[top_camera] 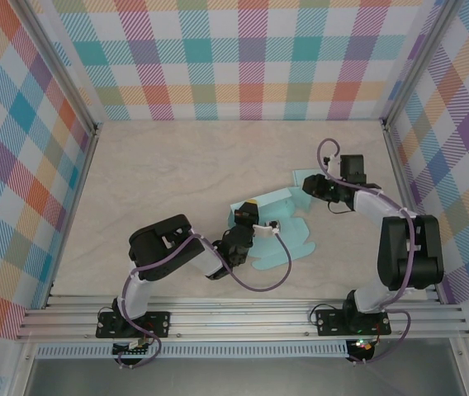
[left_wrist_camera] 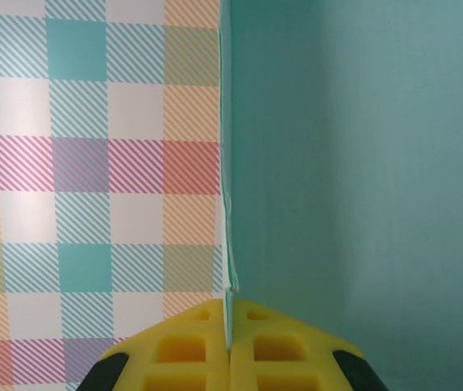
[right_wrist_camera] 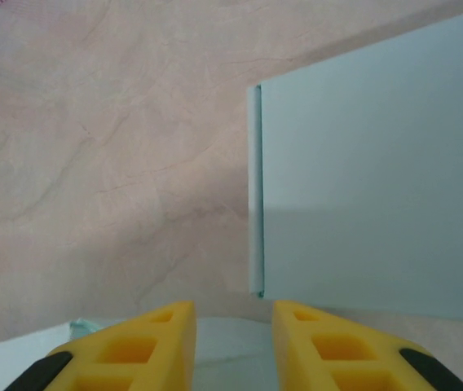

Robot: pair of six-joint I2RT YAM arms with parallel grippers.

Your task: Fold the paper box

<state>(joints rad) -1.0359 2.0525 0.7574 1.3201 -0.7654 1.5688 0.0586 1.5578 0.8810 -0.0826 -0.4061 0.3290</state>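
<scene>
The work cell has a beige marbled table (top_camera: 160, 181) enclosed by plaid walls (top_camera: 243, 58). The light teal paper box (top_camera: 274, 208) lies near the table centre. It is partly erected, with flat flaps spread toward the arm bases.

Left gripper (left_wrist_camera: 230, 318): the yellow fingers are pressed together on the thin edge of an upright box panel (left_wrist_camera: 362, 163).

Right gripper (right_wrist_camera: 233, 326): the fingers stand apart with nothing gripped between them. A pale flap (right_wrist_camera: 227, 346) lies beneath the gap, and a second panel (right_wrist_camera: 378, 179) lies flat just ahead.

Hazards:
- The left pinch sits close to the panel's edge. A pull across the sheet may slip the paper out or tear it.
- If the right gripper pushes the second panel away from its crease line, the wall may buckle instead of folding.
- Opposed motion of the two arms may drag the whole box across the table.

Limits of observation:
- In the top view, both wrists cover the box edges they work on.
- Crease lines and locking tabs cannot be made out.
- Whether the right fingers touch the flap beneath cannot be told.
</scene>
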